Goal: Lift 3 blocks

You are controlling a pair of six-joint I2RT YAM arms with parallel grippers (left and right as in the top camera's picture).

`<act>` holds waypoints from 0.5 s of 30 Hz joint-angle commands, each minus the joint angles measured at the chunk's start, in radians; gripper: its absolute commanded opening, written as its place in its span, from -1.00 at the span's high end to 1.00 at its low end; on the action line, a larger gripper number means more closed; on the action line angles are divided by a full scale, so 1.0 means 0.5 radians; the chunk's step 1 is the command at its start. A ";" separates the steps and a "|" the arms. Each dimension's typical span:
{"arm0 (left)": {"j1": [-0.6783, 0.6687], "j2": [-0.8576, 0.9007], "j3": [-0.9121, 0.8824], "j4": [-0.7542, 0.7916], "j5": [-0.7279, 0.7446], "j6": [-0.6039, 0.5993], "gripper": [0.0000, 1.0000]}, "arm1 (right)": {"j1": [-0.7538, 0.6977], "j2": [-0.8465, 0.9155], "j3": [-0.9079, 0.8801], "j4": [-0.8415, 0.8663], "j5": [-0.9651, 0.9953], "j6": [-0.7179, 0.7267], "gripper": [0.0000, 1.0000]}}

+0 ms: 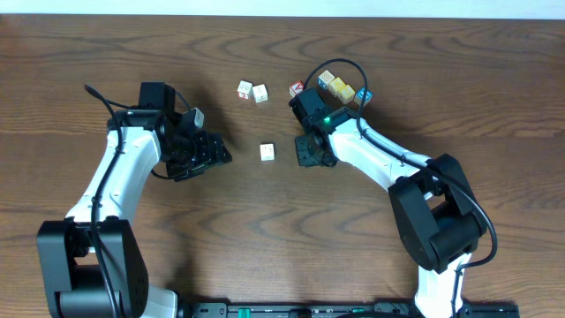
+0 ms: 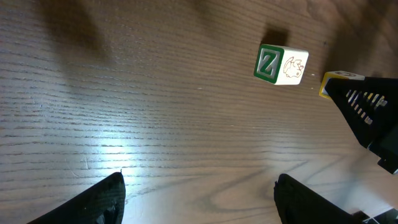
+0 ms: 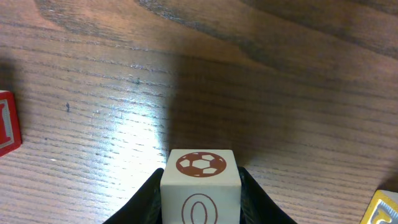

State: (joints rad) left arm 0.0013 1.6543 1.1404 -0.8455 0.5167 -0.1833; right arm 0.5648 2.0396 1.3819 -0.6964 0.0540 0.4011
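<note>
Right gripper (image 1: 312, 151) closed on a cream block (image 3: 200, 186), fingers (image 3: 148, 196) against both sides. "0" face on top, ball face toward the wrist camera (a cube, so no long axis). Its lower part is cut off, and overhead hides it. Red cube (image 3: 6, 121) left, yellow cube (image 3: 387, 208) cropped. Z block (image 1: 267, 152) lies between the grippers, two cream blocks (image 1: 244, 88) (image 1: 260, 93) beyond. Left gripper (image 1: 219, 157) wide open
</note>
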 commanded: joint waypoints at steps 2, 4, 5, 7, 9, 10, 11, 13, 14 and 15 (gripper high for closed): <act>-0.006 0.014 0.020 -0.010 -0.011 0.011 -0.54 | -0.034 0.016 0.040 -0.089 0.065 0.055 0.49; -0.006 0.014 0.020 -0.011 -0.011 0.011 -0.54 | -0.056 0.016 0.077 -0.159 0.072 0.081 0.51; -0.006 0.014 0.020 -0.011 -0.011 0.010 -0.54 | -0.074 0.016 0.101 -0.198 0.071 0.082 0.53; -0.006 0.014 0.020 -0.011 -0.011 0.010 -0.54 | -0.107 0.016 0.138 -0.274 0.088 0.108 0.53; -0.006 0.014 0.020 -0.011 -0.011 0.010 -0.54 | -0.151 0.016 0.168 -0.348 0.092 0.127 0.54; -0.006 0.014 0.020 -0.011 -0.011 0.010 -0.54 | -0.171 0.016 0.170 -0.368 0.092 0.133 0.53; -0.006 0.014 0.020 -0.011 -0.011 0.011 -0.54 | -0.192 0.016 0.170 -0.384 0.087 0.143 0.53; -0.006 0.014 0.020 -0.010 -0.011 0.011 -0.54 | -0.234 0.016 0.170 -0.422 0.085 0.172 0.54; -0.006 0.014 0.020 -0.010 -0.011 0.010 -0.54 | -0.254 0.016 0.170 -0.435 0.085 0.177 0.54; -0.006 0.014 0.020 -0.010 -0.011 0.011 -0.54 | -0.272 0.016 0.170 -0.443 0.084 0.177 0.53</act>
State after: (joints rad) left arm 0.0013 1.6543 1.1404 -0.8463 0.5167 -0.1833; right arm 0.4526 2.0396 1.4498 -0.9089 0.0807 0.4595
